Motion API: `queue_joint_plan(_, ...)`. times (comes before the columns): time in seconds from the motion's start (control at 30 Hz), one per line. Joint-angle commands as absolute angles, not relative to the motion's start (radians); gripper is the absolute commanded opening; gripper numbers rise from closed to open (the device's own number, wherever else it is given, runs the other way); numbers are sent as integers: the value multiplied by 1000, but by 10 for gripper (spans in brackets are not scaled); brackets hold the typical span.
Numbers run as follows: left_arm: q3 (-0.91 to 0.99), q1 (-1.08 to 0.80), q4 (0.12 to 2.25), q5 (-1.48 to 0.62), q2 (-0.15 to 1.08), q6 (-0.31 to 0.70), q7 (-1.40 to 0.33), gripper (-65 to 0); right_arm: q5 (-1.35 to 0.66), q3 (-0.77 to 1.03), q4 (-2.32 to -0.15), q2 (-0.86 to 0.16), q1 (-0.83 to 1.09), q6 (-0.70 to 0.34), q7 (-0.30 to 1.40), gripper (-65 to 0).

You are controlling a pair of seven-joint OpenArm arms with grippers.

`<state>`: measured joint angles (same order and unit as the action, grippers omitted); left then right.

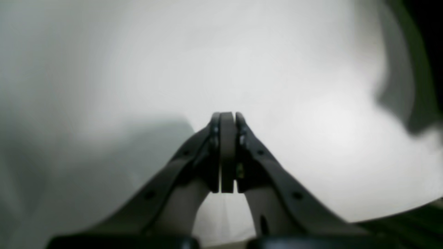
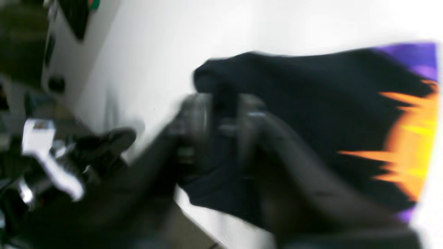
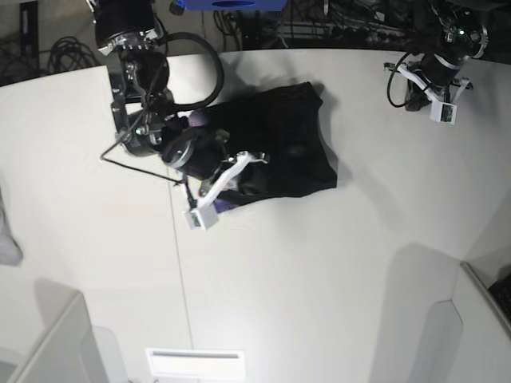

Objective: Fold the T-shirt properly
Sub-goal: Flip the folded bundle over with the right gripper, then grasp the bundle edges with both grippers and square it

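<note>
The black T-shirt lies crumpled on the white table, at the back middle of the base view. In the right wrist view, which is motion-blurred, its purple, orange and yellow print shows at the right. My right gripper is at the shirt's left edge, near the table's edge. Its jaws are closing on a raised fold of the black T-shirt. My right arm covers that edge in the base view. My left gripper is shut and empty above bare table, and its arm stays at the back right, away from the shirt.
A small grey cloth lies at the table's left edge. Cables and a blue object sit behind the table. Pale panels stand at the front corners. A grey box stands beyond the table edge.
</note>
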<state>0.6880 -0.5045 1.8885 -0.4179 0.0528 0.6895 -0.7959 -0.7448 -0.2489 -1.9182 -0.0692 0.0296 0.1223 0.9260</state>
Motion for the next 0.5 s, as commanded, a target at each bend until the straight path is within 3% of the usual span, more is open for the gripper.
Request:
queue_joint_plan(0.0, 682, -506, 1914, -478, 65, 698, -776, -650, -754, -217, -1939, -87, 28, 85, 909, -650)
queue_joint_plan(0.13, 644, -512, 1913, -682, 104, 698, -777, -650, -756, -94, -1939, -91, 101, -1, 903, -650)
queue_joint_plan(0.17, 630, -513, 1911, -711, 113, 698, -777, -612, -756, -68, -1939, -91, 117, -19, 903, -650)
queue_joint_plan(0.33, 553, -490, 1908, -779, 110, 698, -777, -262, -754, 22, -1939, -97, 162, -107, 908, -650)
queue_joint_plan(0.4, 513, -476, 1905, -792, 105, 688, -777, -174, -754, 50, -1939, -97, 180, -122, 909, -650)
queue_joint_plan(0.47, 483, -473, 1905, -812, 82, 653, -776, -127, -754, 58, -1939, -97, 191, -122, 909, -650)
